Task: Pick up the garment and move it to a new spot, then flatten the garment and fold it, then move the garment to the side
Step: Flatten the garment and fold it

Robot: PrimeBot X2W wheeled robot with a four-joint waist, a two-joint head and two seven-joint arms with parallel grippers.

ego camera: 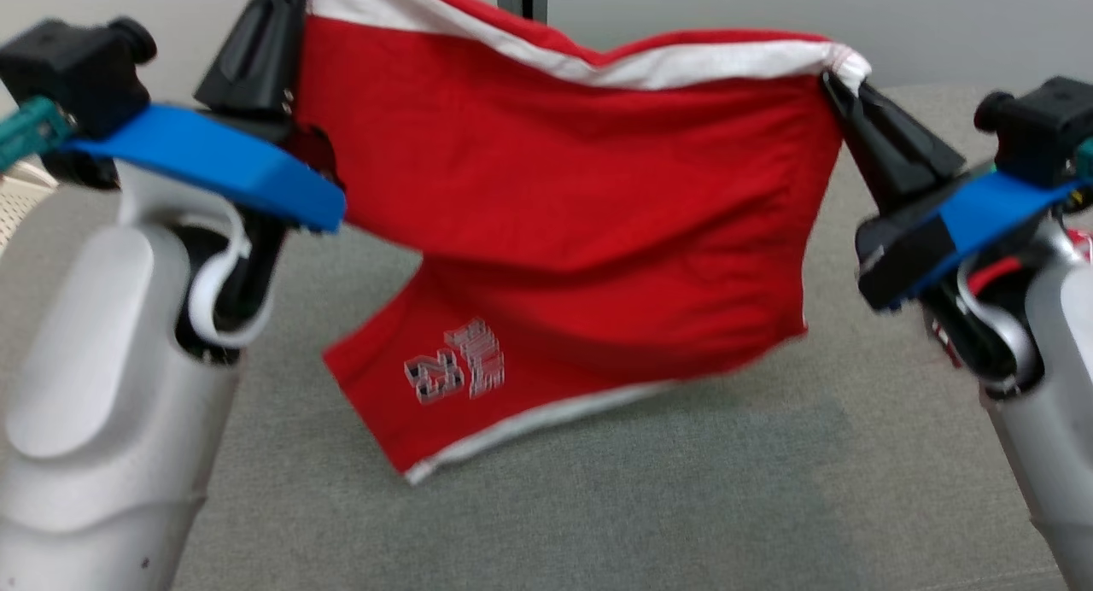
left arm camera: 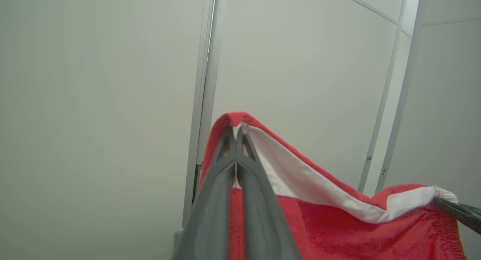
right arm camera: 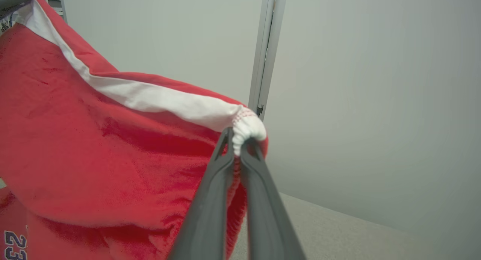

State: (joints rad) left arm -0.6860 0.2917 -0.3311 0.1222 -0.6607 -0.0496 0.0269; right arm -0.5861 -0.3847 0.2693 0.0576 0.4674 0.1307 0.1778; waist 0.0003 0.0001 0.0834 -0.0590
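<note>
Aloft, left tool [left arm camera: 236, 135] and right tool [right arm camera: 237, 140] clamp the garment [ego camera: 581, 198].

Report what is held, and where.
Both hold the red garment by its white-banded top edge: left gripper at one corner, right gripper at the other.

A red garment [ego camera: 564, 198] is hanging in the air, stretched wide between its two pinched top corners, the right one bunching into a white knot. Its white band [ego camera: 683, 66] is sagging along the top edge. The cloth is creasing in soft folds across the middle. The lower part is drooping over a grey surface [ego camera: 649, 506], a white-trimmed corner dipping lowest, beside a pale outlined 23 [ego camera: 444, 373].
</note>
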